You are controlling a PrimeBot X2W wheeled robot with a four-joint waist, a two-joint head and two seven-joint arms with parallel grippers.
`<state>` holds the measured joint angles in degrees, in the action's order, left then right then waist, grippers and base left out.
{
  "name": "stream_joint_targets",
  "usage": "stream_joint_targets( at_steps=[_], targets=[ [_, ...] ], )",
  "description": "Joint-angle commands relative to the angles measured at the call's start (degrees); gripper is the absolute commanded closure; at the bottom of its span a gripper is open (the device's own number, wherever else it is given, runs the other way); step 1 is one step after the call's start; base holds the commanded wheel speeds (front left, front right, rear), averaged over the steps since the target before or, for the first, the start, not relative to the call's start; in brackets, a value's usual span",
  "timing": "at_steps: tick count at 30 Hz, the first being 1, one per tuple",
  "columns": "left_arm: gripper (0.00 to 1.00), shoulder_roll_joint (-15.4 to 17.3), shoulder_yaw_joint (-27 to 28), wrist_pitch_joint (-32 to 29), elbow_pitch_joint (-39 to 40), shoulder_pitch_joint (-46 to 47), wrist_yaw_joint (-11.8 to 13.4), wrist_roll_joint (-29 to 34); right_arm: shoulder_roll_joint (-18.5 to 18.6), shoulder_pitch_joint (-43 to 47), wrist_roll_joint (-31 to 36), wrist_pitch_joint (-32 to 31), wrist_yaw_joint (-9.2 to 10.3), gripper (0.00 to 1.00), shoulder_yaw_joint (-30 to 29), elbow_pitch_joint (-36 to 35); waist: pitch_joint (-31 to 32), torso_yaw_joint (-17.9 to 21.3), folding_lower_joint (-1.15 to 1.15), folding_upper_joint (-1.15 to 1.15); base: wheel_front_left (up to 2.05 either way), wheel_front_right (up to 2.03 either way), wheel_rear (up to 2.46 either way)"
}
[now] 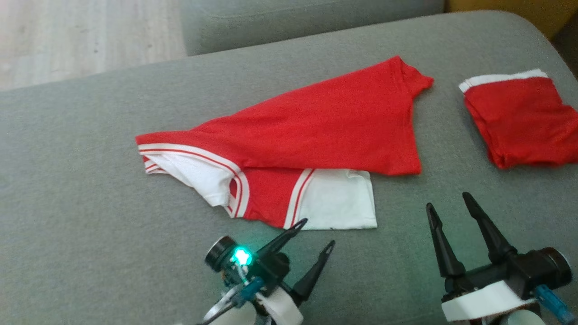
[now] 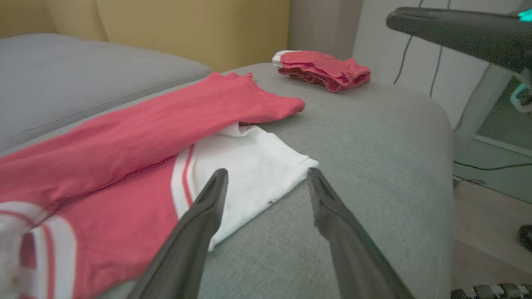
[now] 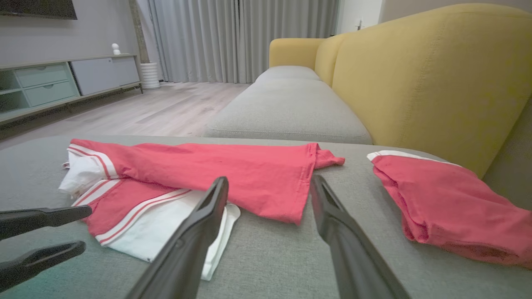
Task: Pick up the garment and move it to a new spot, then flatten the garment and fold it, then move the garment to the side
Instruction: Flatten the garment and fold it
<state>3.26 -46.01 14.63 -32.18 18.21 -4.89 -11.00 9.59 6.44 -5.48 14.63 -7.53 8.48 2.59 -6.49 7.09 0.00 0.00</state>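
The grey sofa cushion (image 1: pixel 90 203) spans the frame, and at its centre lies the red-and-white shirt (image 1: pixel 316 126), doubled over lengthwise, with a smaller folded red garment (image 1: pixel 519 122) at the upper right. Folding looks half done to me. The left gripper (image 1: pixel 318 232) and right gripper (image 1: pixel 447 200) hover low in the frame, fingers apart and empty, and would next need to pinch the shirt's near white edge.

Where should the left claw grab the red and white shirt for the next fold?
Take the white corner of the shirt, probably coming in low from the near side with the open left claw. That corner lies flat and free on the cushion, not covered by the red fold, and it sits just ahead of the claw.
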Motion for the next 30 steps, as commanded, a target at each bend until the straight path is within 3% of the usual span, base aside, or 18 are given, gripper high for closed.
stream_joint_targets(
  at_steps=[1, 7, 16, 30],
  targets=[
    [0.00, -0.3, 0.5, 0.4, 0.9, 2.5, -0.2, 0.0, 1.2, -2.1, -0.1, 0.4, 0.04, 0.00, 0.8, -1.7, -0.8, 1.1, 0.00, 0.00, 0.00, 0.00, 0.00],
    [0.00, -0.4, -8.9, -0.7, -2.1, 8.8, -0.5, -4.3, 1.4, -2.8, -0.3, 0.4, 0.04, 0.00, 0.4, -1.8, -2.4, 4.3, 0.00, 0.00, 0.00, 0.00, 0.00],
    [0.00, -0.4, -17.7, -3.7, -4.0, 16.0, 2.2, -12.0, 1.4, -4.3, -0.9, 0.4, 0.04, 0.00, 0.5, -2.3, -5.7, 7.7, 0.00, 0.00, 0.00, 0.00, 0.00],
    [0.00, -0.4, -25.1, -9.7, -9.4, 22.9, 4.3, -20.5, 1.7, -7.3, -1.6, 0.4, 0.04, 0.00, 0.2, -2.9, -11.3, 9.9, 0.00, 0.00, 0.00, 0.00, 0.00]
  ],
)
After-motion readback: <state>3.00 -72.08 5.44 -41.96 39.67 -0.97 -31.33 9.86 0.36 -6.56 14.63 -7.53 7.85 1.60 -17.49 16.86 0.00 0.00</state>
